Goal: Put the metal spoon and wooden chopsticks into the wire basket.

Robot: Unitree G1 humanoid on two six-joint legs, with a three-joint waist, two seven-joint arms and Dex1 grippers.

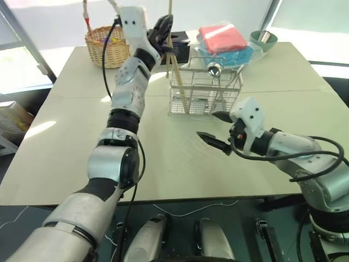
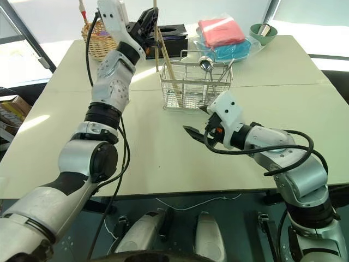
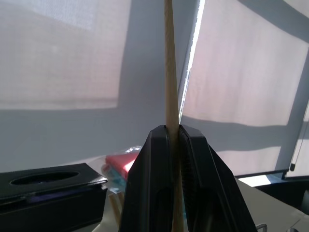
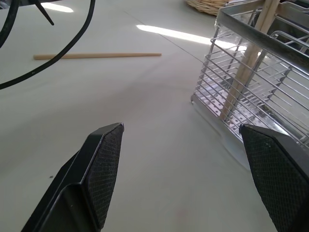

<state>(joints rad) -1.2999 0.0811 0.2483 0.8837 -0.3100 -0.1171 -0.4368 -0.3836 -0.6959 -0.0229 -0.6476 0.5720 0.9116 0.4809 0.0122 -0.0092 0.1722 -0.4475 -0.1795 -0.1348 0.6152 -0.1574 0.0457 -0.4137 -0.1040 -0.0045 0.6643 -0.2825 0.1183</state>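
- Wooden chopsticks: you have one chopstick (image 1: pixel 175 68) pinched in your left claw (image 1: pixel 162 34), raised over the wire basket (image 1: pixel 203 91); its lower end hangs in the air just outside the basket's left end, and the stick stands nearly upright.
- Your left claw's fingers (image 3: pixel 159 183) are closed tight on that stick, as the left wrist view shows.
- A second chopstick (image 4: pixel 96 56) lies flat on the desk (image 1: pixel 65 136), well apart from the basket.
- Your right claw (image 1: pixel 216 131) hovers spread wide and empty, just in front of the basket.
- The metal spoon (image 1: pixel 214 70) already stands in the basket, bowl up, at its right end.
- The basket sits toward the desk's far edge.
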